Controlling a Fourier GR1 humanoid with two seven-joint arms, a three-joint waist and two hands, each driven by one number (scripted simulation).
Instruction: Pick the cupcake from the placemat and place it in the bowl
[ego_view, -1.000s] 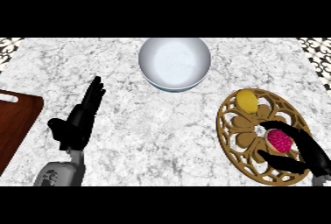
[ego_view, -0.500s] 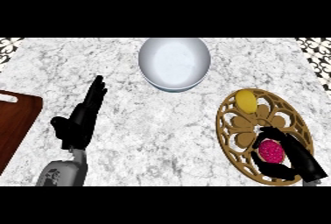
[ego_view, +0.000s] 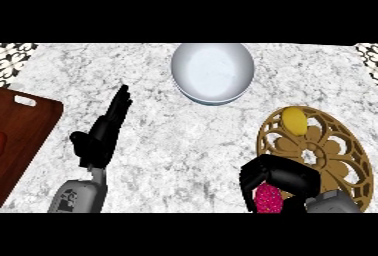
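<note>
Compared with half a second ago, the pink cupcake (ego_view: 267, 199) has moved toward the near edge of the gold openwork placemat (ego_view: 347, 155), enclosed by the curled fingers of the right hand (ego_view: 284, 177). Beyond this hand a yellow object (ego_view: 294, 119) lies on the placemat. Further, up-left, stands the white bowl (ego_view: 212, 72). The left hand (ego_view: 103, 132) rests with straight fingers beside a wooden cutting board (ego_view: 26, 135).

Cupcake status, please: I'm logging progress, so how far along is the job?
Done: the right hand has curled round the pink cupcake at the near edge of the gold placemat. In hand: carrying it. Left: moving it to the white bowl, which holds nothing, and releasing. The left hand rests open.
</note>
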